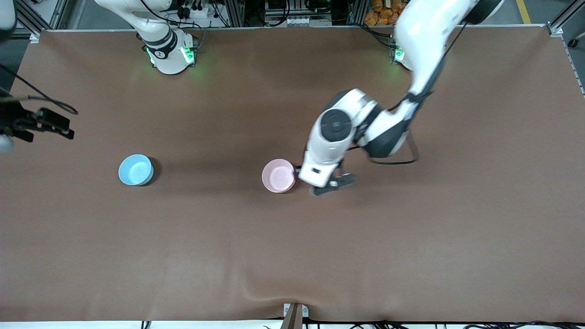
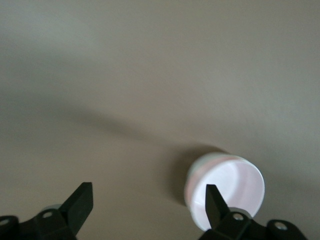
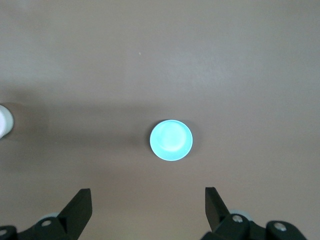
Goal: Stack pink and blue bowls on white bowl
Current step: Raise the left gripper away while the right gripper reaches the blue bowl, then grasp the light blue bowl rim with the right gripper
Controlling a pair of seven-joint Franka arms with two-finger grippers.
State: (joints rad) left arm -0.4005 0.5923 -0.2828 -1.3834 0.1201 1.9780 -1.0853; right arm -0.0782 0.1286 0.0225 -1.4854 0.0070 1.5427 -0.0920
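Note:
The pale pink bowl stands upright on the brown table near its middle. In the left wrist view a paler wall shows under its pink rim. I cannot tell whether that is the white bowl, and no separate white bowl shows. The light blue bowl stands alone toward the right arm's end of the table and shows in the right wrist view. My left gripper is open and well above the table near the pink bowl, with one finger in front of its rim. My right gripper is open and empty, high over the table's end.
The brown table cover has a wrinkle near its front edge. The pink bowl's edge shows at the border of the right wrist view. The arm bases stand along the table's back edge.

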